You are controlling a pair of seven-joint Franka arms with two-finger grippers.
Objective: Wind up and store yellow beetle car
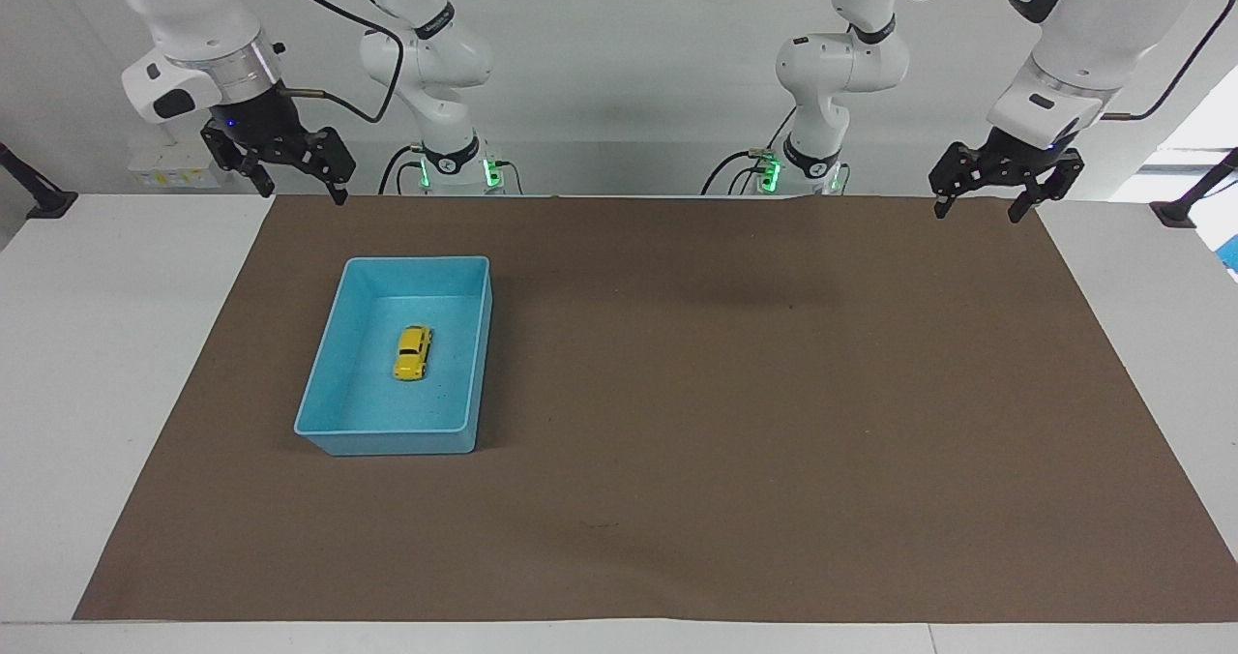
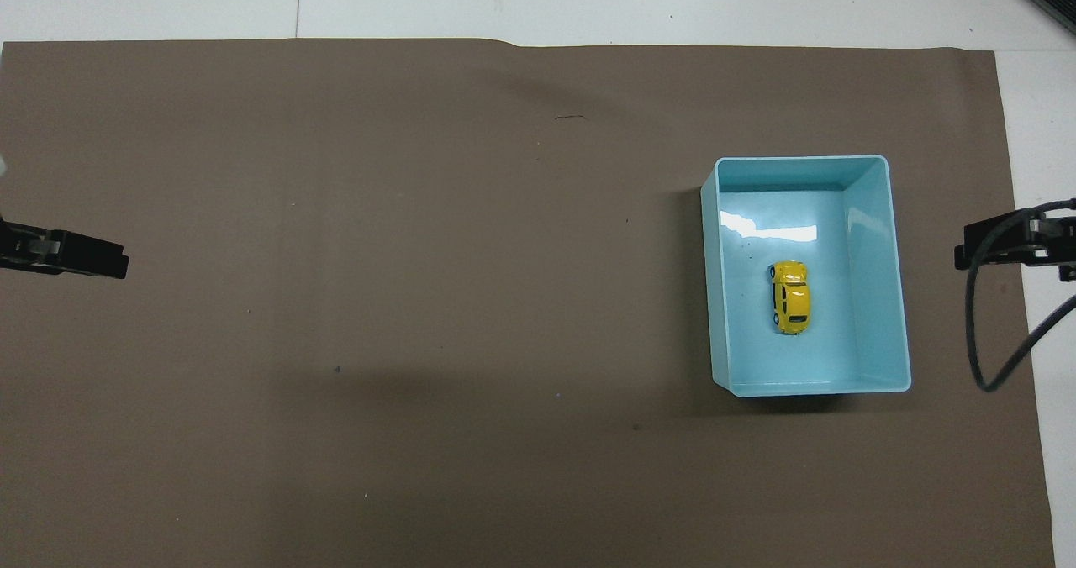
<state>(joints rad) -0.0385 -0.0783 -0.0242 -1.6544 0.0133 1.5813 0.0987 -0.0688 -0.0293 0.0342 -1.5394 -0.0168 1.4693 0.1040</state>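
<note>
covering the white table, a brown mat lies under both spread-fingered grippers.

a bright yellow beetle car with dark windows, a light blue bin, a plain brown mat.

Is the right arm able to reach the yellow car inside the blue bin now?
Probably yes. The yellow car lies alone in the open-topped blue bin at the right arm's end; the right gripper, open, hangs raised nearby, with nothing in between.
</note>
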